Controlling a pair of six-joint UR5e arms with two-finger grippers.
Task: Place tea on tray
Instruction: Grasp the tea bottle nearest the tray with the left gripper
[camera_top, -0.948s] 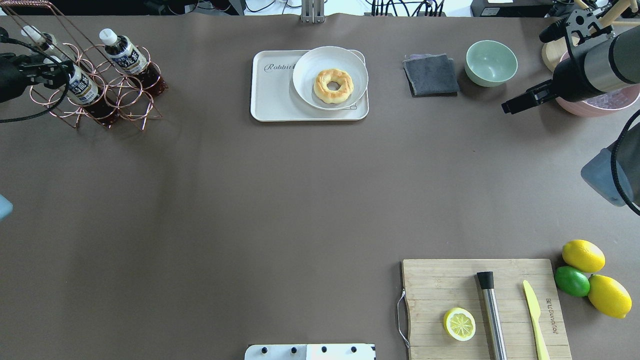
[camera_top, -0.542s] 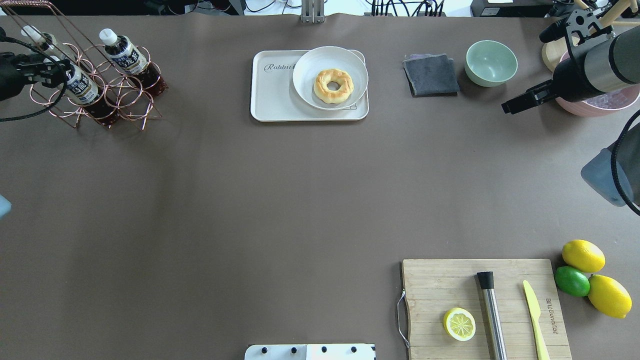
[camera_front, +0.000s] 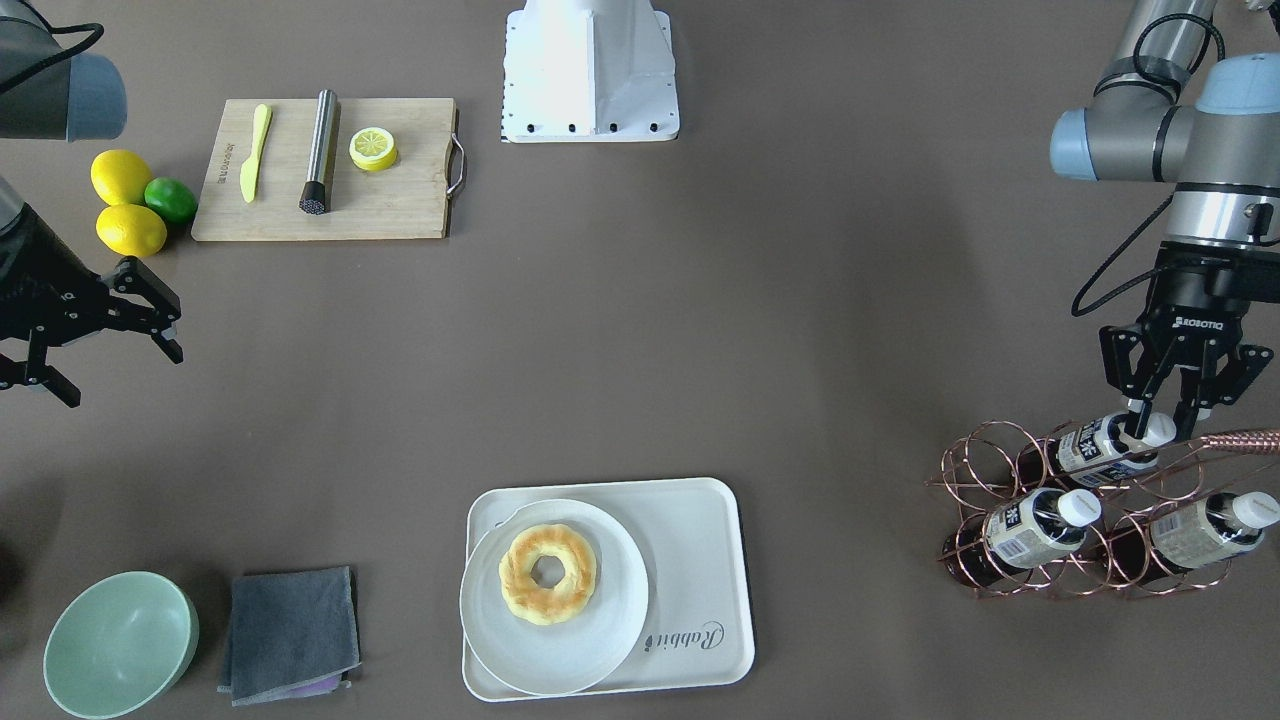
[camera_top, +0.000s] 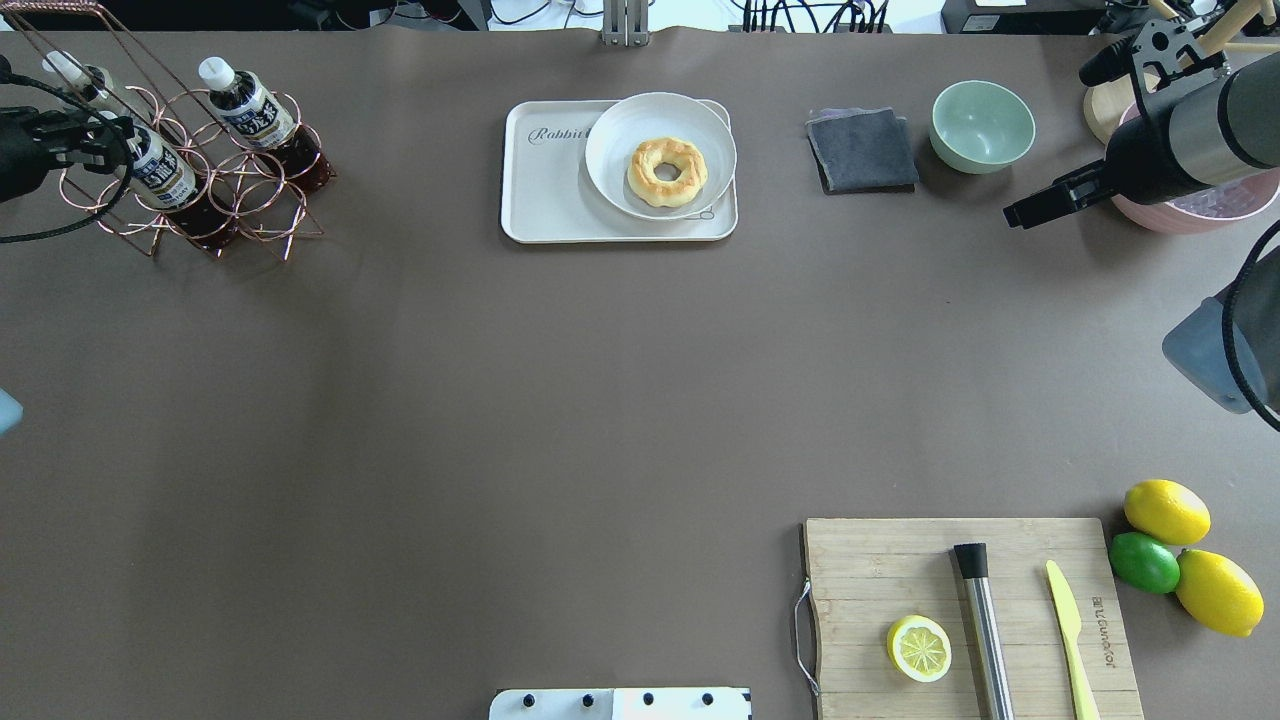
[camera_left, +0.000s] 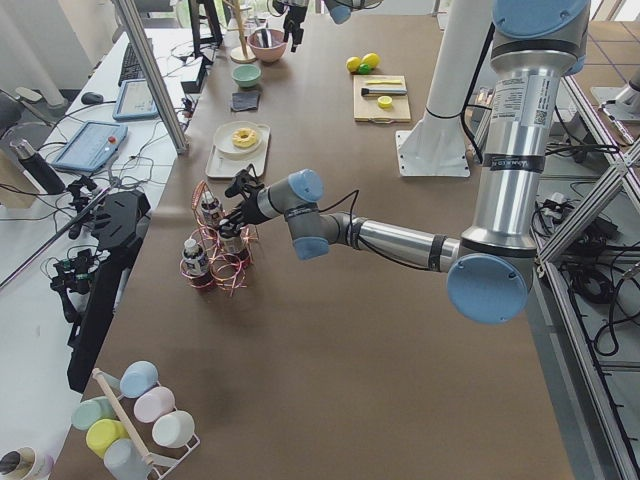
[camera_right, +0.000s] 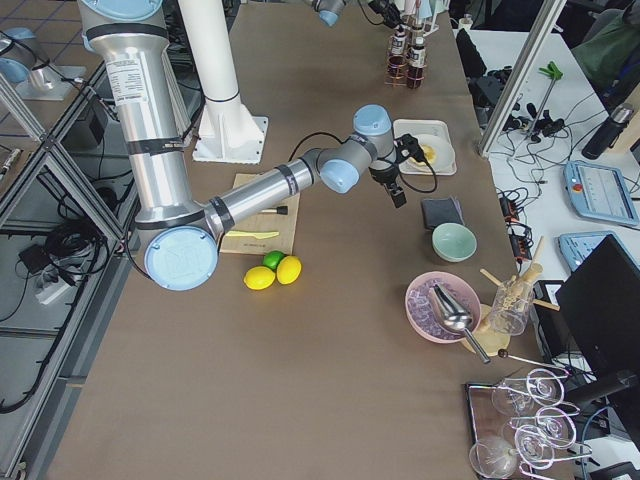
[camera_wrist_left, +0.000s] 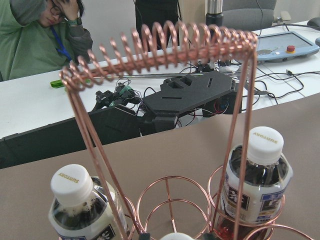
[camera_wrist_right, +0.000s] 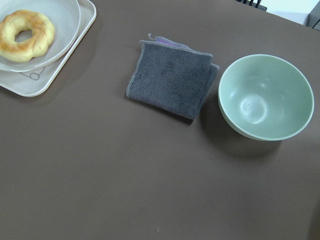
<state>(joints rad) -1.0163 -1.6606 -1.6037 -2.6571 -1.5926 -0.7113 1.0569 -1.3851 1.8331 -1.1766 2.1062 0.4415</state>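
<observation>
At the table's left end, the left gripper (camera_front: 1160, 425) is hanging over the copper wire rack (camera_wrist_left: 165, 47). Its jaws are standing apart, straddling the white cap of the tea (camera_front: 1095, 447). Whether the fingers are touching the cap cannot be told. The tea is standing upright in the rack, well apart from the tray (camera_front: 700, 560). Two alike bottles (camera_front: 1030, 525) are standing upright in other rings. A round plate (camera_front: 520, 655) carrying a doughnut (camera_front: 548, 573) is covering one side of the tray, leaving the "Rabbit" end bare. The right gripper (camera_front: 122, 375) is hovering above the table with jaws spread wide, gripping nothing. Its wrist camera is looking down on the grey cloth (camera_wrist_right: 172, 80) and green bowl (camera_wrist_right: 265, 97).
</observation>
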